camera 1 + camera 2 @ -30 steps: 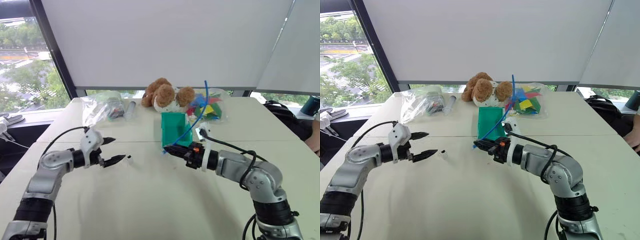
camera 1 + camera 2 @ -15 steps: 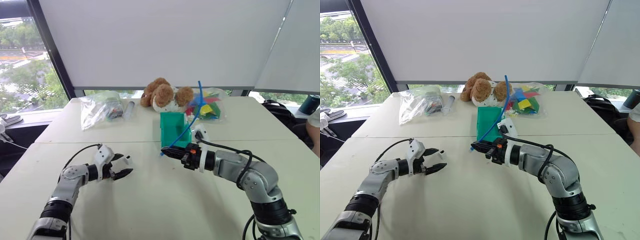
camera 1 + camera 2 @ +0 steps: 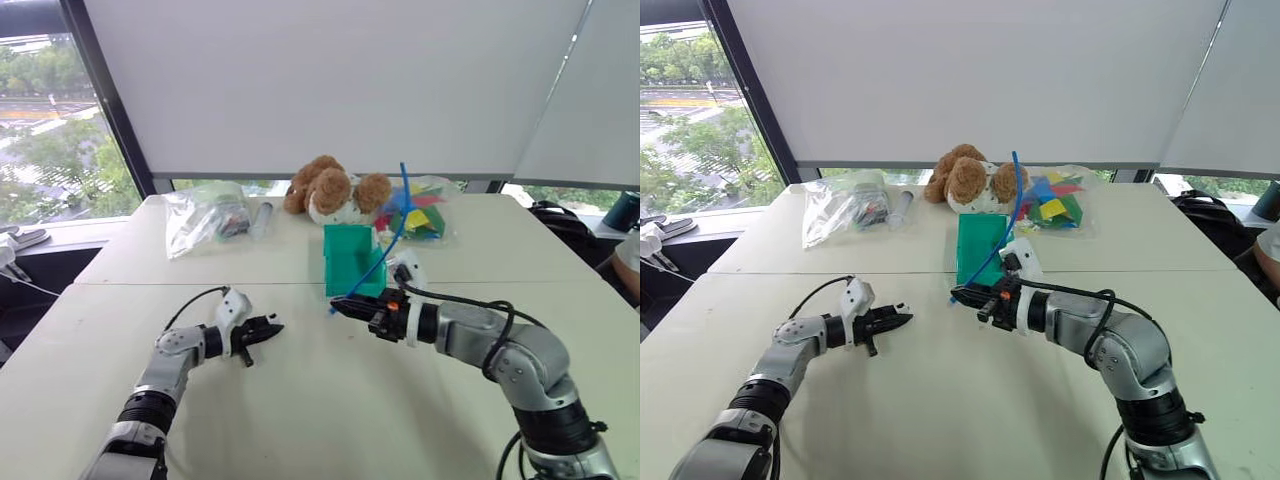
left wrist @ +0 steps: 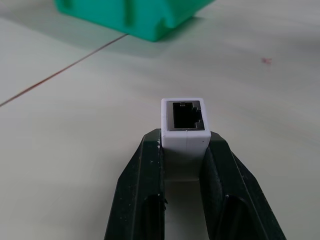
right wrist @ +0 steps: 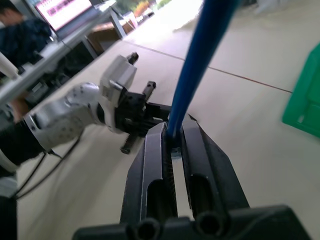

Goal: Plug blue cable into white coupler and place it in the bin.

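Coupler point(image 4: 184, 129) pinched in left gripper point(image 4: 183, 150) just above table point(image 3: 320, 400), socket facing up. Cable point(image 3: 385, 238) clamped in right gripper point(image 5: 172, 135), rising up and back over bin.

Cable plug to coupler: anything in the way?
Nothing visible. Right pincer holds the cable, left pincer holds the coupler with its port facing out; only bare table lies between them.

I counted one blue cable point(image 3: 392, 238), one white coupler point(image 4: 184, 129) and one green bin point(image 3: 352, 258) on my table point(image 3: 300, 400). At the far edge sat one brown plush toy point(image 3: 330, 190) and two clear plastic bags, one far left point(image 3: 205, 215) and one far right point(image 3: 420, 212).
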Robot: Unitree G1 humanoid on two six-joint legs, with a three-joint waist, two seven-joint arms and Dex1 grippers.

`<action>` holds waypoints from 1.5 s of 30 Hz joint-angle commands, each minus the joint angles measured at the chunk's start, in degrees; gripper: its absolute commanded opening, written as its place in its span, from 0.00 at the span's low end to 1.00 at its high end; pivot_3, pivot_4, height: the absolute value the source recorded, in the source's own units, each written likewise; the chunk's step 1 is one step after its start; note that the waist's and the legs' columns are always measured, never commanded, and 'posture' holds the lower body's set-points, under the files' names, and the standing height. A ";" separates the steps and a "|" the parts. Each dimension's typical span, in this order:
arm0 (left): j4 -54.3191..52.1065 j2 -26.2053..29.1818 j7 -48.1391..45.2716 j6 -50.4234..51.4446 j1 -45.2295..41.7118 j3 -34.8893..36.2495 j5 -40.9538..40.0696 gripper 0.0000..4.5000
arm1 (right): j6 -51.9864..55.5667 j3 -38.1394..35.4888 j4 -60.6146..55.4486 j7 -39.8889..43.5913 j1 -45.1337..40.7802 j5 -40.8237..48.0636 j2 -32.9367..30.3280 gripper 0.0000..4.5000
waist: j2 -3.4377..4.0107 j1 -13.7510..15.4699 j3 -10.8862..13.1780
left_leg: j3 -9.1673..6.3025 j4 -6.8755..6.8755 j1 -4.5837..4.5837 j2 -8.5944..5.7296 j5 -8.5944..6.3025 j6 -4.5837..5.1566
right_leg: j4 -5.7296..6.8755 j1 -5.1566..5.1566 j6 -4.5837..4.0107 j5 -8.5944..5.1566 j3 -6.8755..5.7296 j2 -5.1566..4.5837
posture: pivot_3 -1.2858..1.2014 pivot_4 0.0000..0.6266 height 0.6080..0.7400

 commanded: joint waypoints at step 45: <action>6.09 -8.05 -12.21 -9.96 -8.03 -13.55 9.08 0.08 | -26.55 20.11 13.03 33.12 -8.48 -33.48 -4.73 0.00 | -0.03 0.05 0.01 | -0.04 0.12 0.04 0.00 0.00 0.00 | 0.01 0.11 0.00 0.00 -0.06 0.09 | 0.52 0.24 1.00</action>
